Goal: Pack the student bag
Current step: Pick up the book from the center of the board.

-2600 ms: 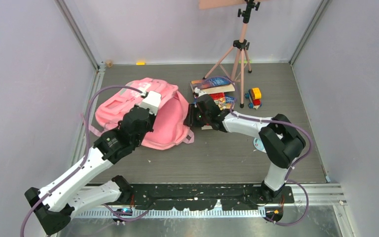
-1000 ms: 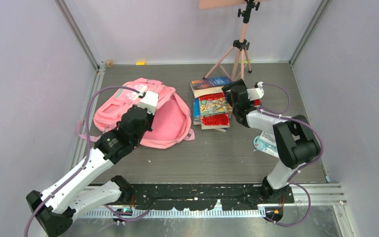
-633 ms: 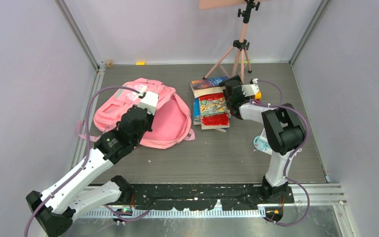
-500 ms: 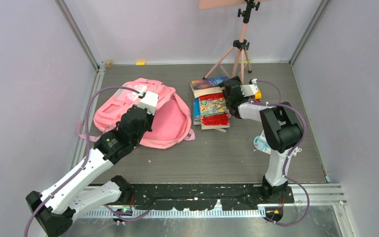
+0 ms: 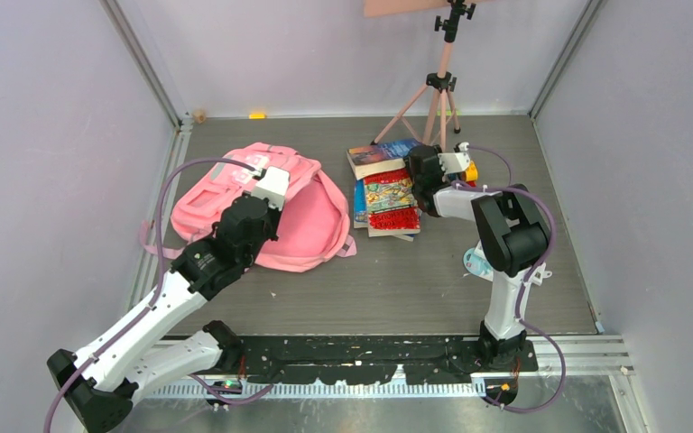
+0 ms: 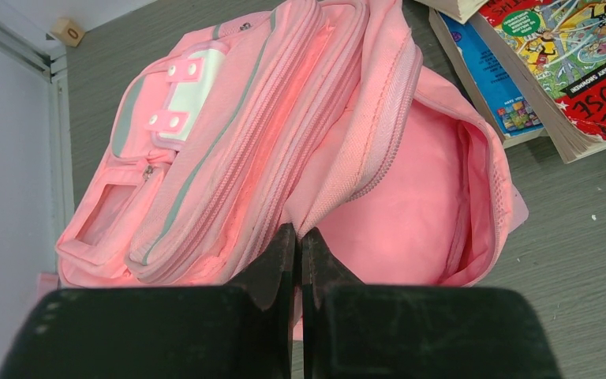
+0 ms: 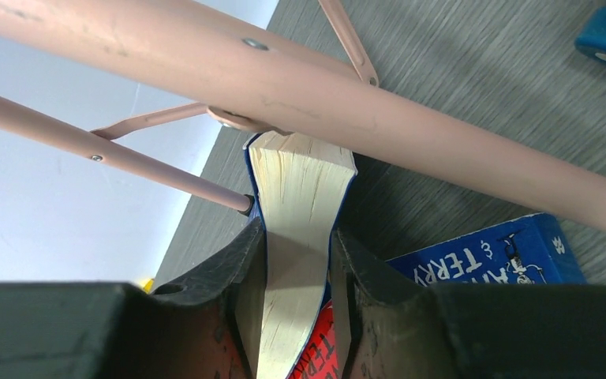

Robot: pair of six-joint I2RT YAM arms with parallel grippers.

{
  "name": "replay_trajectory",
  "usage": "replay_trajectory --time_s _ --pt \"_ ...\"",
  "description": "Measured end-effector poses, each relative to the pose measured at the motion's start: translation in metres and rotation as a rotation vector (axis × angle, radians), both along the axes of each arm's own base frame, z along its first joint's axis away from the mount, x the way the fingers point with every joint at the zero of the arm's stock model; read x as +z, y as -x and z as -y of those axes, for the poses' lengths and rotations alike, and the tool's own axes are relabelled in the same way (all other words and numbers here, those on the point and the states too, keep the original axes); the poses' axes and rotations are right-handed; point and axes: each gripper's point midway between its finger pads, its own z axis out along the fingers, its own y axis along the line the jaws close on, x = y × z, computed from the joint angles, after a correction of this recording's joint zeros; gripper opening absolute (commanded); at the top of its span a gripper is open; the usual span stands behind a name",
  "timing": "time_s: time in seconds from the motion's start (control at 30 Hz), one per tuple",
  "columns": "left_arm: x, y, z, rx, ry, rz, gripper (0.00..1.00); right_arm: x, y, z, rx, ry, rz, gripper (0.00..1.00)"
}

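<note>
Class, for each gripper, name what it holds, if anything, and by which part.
The left gripper pinches the student bag by the zipped rim of its open compartment. The right gripper clamps a blue-covered book across its covers.

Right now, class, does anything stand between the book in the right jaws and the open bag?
Yes. A tripod leg crosses close by the book, and the book pile lies on the table between it and the bag. The left gripper pinches the bag's edge.
</note>
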Motion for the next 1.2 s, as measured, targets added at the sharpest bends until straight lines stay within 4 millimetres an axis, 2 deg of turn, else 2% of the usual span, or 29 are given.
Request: replay_trajectory --time_s 0.1,0.37,0.47,0.57,0.7,0.77,0.93,1.2 --pt "0.000 0.000 0.000 0.000 0.000 -0.001 0.00 0.002 -0.001 -0.001 0.009 0.006 0.008 0.01" --pt "0.000 0.000 0.000 -0.001 0.001 0.000 0.00 0.005 0.001 -0.004 0.045 0.016 0.066 0.00" --pt "0.000 0.000 0.000 -0.001 0.002 0.001 0.00 0.013 0.002 -0.007 0.075 0.028 0.086 0.01" --pt "0.000 0.001 0.000 -0.001 0.002 0.001 0.00 0.032 0.005 -0.012 0.112 0.047 0.117 0.01" --pt "0.000 0.001 0.000 -0.001 0.001 0.000 0.00 0.073 0.012 -0.022 0.175 0.071 0.185 0.01" --pt "0.000 0.001 0.000 0.000 0.001 0.001 0.00 0.092 0.020 -0.023 0.201 0.085 0.212 0.01" --pt "0.000 0.001 0.000 -0.001 0.002 0.001 0.00 0.120 0.045 -0.015 0.227 0.108 0.257 0.01" --pt "-0.002 0.001 0.000 -0.006 0.003 -0.002 0.00 0.155 0.103 -0.010 0.357 0.162 0.237 0.01"
